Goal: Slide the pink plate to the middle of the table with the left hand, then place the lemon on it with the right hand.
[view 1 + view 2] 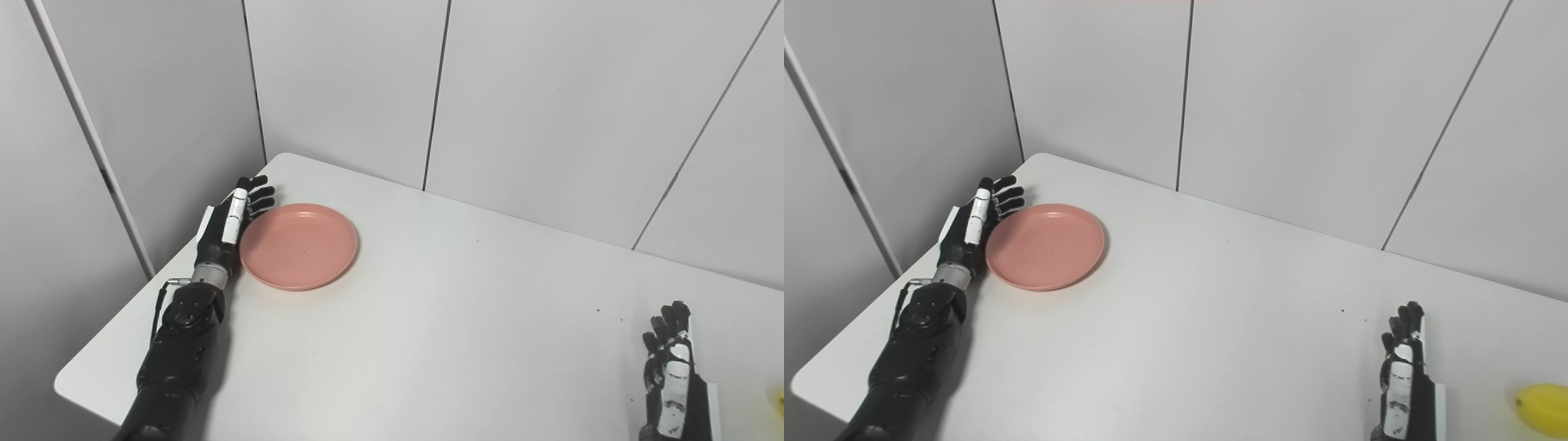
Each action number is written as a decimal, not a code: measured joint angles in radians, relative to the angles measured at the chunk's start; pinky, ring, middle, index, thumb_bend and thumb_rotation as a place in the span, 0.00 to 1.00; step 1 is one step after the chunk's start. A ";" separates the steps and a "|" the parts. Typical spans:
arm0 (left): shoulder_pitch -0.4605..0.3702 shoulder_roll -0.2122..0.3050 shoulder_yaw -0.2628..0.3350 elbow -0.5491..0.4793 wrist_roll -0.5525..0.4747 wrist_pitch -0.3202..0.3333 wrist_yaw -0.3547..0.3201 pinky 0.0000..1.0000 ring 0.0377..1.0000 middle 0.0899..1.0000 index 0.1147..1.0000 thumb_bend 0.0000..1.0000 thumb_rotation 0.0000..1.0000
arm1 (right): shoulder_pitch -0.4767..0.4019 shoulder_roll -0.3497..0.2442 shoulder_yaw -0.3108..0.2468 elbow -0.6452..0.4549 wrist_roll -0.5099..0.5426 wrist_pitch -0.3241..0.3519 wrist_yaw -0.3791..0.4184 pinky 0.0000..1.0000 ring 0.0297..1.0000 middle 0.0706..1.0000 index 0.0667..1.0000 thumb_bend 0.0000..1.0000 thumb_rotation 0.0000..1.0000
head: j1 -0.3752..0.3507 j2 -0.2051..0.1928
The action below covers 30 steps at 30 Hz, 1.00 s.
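A pink plate (pixel 299 245) lies flat on the white table (pixel 441 306) toward its far left corner. My left hand (pixel 236 217) stands on edge against the plate's left rim, fingers straight and apart, holding nothing. A yellow lemon (pixel 1543 409) rests at the table's near right, cut off by the picture's edge; in the left eye view only a sliver of the lemon (pixel 780 401) shows. My right hand (pixel 1405 373) rests open just left of the lemon, fingers pointing away from me, not touching it.
Grey wall panels (pixel 551 92) close off the table's far side and left side. The table's left edge (pixel 122 318) runs close beside my left forearm. A few dark specks (pixel 599 310) dot the surface near the right hand.
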 measured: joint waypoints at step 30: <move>0.113 -0.158 -0.126 -0.319 0.036 0.129 0.016 0.77 0.77 0.77 0.75 0.66 1.00 | 0.039 0.012 0.020 -0.047 0.009 0.037 0.015 1.00 1.00 1.00 1.00 0.74 1.00 | -0.120 0.031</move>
